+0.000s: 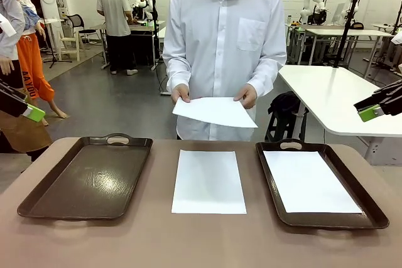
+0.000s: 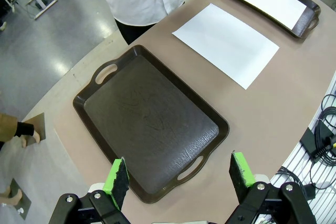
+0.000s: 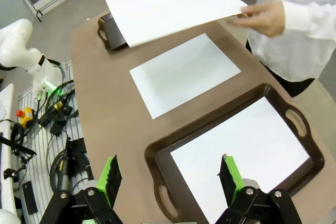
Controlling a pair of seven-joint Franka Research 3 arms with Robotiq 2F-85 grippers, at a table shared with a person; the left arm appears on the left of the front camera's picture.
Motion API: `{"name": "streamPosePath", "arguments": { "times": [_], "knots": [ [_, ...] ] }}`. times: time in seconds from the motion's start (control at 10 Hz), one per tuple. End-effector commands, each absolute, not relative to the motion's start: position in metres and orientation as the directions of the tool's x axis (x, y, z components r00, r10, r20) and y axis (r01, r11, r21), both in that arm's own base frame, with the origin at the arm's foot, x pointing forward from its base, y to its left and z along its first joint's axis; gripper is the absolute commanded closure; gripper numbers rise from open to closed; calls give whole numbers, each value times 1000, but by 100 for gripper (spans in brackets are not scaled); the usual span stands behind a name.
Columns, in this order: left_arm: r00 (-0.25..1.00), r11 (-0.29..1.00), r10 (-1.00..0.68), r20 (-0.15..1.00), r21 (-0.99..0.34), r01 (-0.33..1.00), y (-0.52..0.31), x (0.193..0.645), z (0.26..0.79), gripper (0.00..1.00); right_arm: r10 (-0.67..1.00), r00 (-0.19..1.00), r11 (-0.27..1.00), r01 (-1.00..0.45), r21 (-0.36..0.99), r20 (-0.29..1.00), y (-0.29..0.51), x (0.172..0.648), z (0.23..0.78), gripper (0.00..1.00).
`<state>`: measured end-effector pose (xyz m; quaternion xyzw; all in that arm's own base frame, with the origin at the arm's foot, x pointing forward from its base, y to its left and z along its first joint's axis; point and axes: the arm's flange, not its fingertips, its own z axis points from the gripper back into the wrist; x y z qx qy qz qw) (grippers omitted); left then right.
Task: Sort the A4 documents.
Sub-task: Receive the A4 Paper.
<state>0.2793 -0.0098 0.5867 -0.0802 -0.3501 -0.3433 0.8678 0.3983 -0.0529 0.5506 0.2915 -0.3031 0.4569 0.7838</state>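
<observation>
One white A4 sheet (image 1: 208, 181) lies flat on the table between two dark brown trays. A second sheet (image 1: 310, 182) lies inside the right tray (image 1: 317, 219). The person at the far side holds a third sheet (image 1: 215, 112) in both hands above the table's far edge. The left tray (image 1: 88, 177) has nothing in it. My left gripper (image 2: 179, 174) hangs open above the near end of the left tray (image 2: 149, 124). My right gripper (image 3: 169, 177) hangs open above the right tray (image 3: 157, 157) and its sheet (image 3: 239, 153). Both grippers sit at the picture edges in the front view, left (image 1: 31, 113) and right (image 1: 372, 112).
The brown table (image 1: 201, 243) has rounded corners. Cables and a power strip (image 2: 317, 140) lie off the table's side. A white table (image 1: 339, 95) stands behind at the right. Other people stand farther back in the room.
</observation>
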Motion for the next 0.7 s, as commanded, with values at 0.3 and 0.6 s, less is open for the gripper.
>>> {"name": "streamPosePath", "arguments": {
  "times": [0.3, 0.6],
  "knots": [
    [520, 752, -539, 663, 100, 652, -9, 280, 586, 0, 539, 398, 410, -894, 181, 743, -53, 398, 551, 3],
    [520, 752, -539, 663, 100, 652, -9, 280, 586, 0, 539, 398, 410, -894, 181, 743, -53, 398, 551, 3]
  ]
}}
